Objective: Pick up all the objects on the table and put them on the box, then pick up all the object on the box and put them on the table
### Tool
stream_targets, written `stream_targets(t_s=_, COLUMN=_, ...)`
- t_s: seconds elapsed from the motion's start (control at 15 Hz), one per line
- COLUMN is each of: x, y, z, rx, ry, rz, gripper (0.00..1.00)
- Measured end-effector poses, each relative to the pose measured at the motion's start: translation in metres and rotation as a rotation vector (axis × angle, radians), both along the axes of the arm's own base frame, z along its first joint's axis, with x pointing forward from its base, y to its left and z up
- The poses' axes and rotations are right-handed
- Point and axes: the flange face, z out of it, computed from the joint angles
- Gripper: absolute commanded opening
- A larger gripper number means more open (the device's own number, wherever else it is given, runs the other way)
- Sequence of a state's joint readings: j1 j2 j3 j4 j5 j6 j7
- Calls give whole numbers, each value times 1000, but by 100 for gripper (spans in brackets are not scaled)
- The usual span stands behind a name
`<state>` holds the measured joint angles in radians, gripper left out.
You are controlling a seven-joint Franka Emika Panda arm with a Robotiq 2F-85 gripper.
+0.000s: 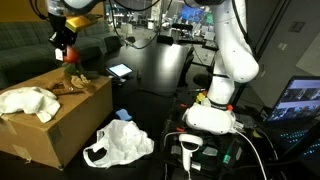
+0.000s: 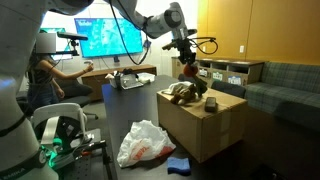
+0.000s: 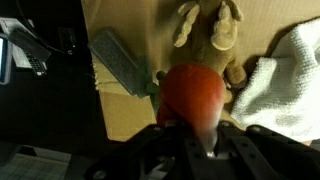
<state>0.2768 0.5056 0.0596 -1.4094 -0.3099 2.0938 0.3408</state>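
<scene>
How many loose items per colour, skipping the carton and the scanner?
White: 2, the white cloth on the brown cardboard box and the white plastic bag beside the box
Orange-red: 1, the orange-red roundish piece, held in the jaws above the box
Brown: 1, the brown plush animal on the box
Blue: 1, the flat blue square near the bag
Total: 5

no text, label or number is legible on the loose items in these views.
</scene>
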Motion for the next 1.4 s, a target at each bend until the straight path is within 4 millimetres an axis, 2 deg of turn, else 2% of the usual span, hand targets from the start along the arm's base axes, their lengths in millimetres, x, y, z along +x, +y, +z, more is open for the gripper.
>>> stream_targets(t_s=0.27, x=14, y=30, z=-7, rx=3, ry=-5, rz=26, gripper=5)
stream_targets(t_s=0.53, x=20, y=59, z=-23, rx=-5, ry=14, rz=54, gripper=5)
stream_targets(t_s=0.8, x=25, y=74, z=-46, rx=-19, ry=54, rz=70, gripper=5)
stream_targets(t_s=1.0, x=32, y=76, z=-61, rx=-34, ry=72, rz=59, gripper=5)
stream_targets(t_s=1.13, x=40, y=69, z=-64, rx=-45, ry=67, rz=41, gripper=5)
stream_targets(t_s=1.4, x=56, y=46, z=-48, rx=-53, ry=26, rz=-13, gripper=5)
